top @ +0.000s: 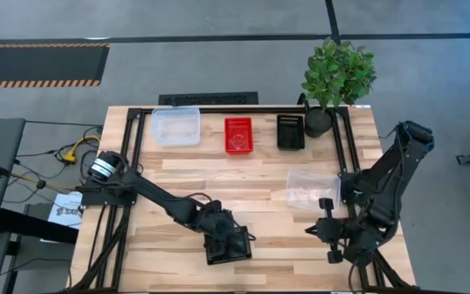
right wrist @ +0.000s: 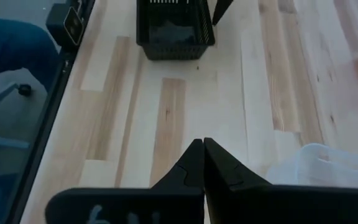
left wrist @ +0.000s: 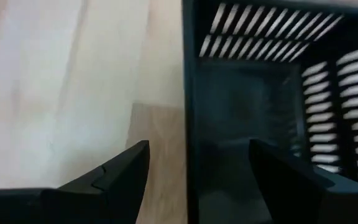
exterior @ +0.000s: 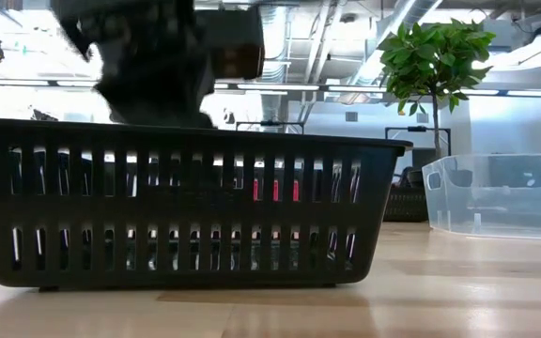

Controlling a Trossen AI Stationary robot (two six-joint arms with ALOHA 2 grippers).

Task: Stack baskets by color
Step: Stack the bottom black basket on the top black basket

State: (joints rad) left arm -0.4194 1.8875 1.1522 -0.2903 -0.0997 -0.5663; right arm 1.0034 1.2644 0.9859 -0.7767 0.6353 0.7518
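A black mesh basket [top: 228, 245] stands on its base near the table's front edge; it fills the low view [exterior: 181, 202]. My left gripper [left wrist: 197, 146] hangs over it, open, one finger inside the basket and one outside a side wall [left wrist: 188, 112], neither touching it. My right gripper [right wrist: 202, 155] is shut on nothing, above the table's near right [top: 317, 231]. A clear basket [top: 312, 188] lies just beyond it. Along the far edge stand another clear basket [top: 176, 125], a red one [top: 238, 135] and a second black one [top: 290, 131].
A potted green plant [top: 333, 77] stands at the far right corner, beside the far black basket. Bare wood [top: 219, 175] lies between the far row and the near basket. The black frame rails [top: 137, 147] run along the table's left and right sides.
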